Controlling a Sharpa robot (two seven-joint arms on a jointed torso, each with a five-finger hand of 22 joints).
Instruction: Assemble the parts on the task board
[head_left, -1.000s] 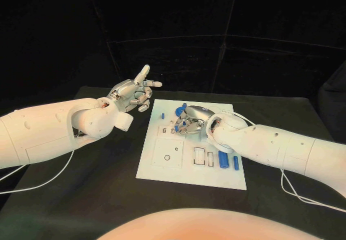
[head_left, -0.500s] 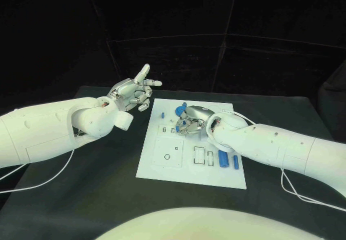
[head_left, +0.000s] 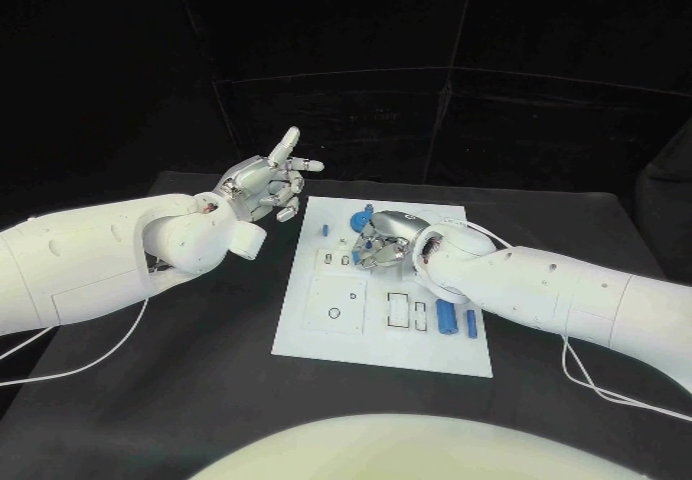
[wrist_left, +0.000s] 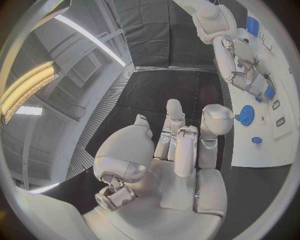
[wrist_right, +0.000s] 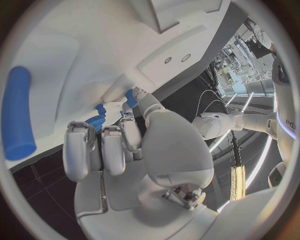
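Your right hand (head_left: 379, 243) sits low over the far middle of the task board (head_left: 320, 338), fingers curled down onto a small blue part (wrist_right: 130, 96) that it pinches at the fingertips; the right wrist view shows that blue piece caught between the tips, with a blue gear (wrist_right: 94, 121) just beside it on the white plate. In the left wrist view you can see the same hand from across the board, a blue piece at its fingertips and the blue gear (wrist_left: 245, 114) lying close by, with a smaller blue part (wrist_left: 256, 140) a little further along the plate.

Nearer the robot on the board, on its right side, two blue cylinders lie side by side: the thicker blue cylinder (head_left: 449, 320) and a thinner blue pin (head_left: 472, 322) just beside it. A short blue peg (head_left: 326, 231) stands near the board's far left edge. The board carries several rectangular recesses and a square outline with a small hole toward its near left.

Your left hand (head_left: 265, 185) is raised off the surface beside the board's far left corner, apart from it. It holds nothing: one finger points upward, the others are loosely bent but apart.

The white board lies in the middle of the black surface (head_left: 173, 380), and thin white cables trail from both arms across it.
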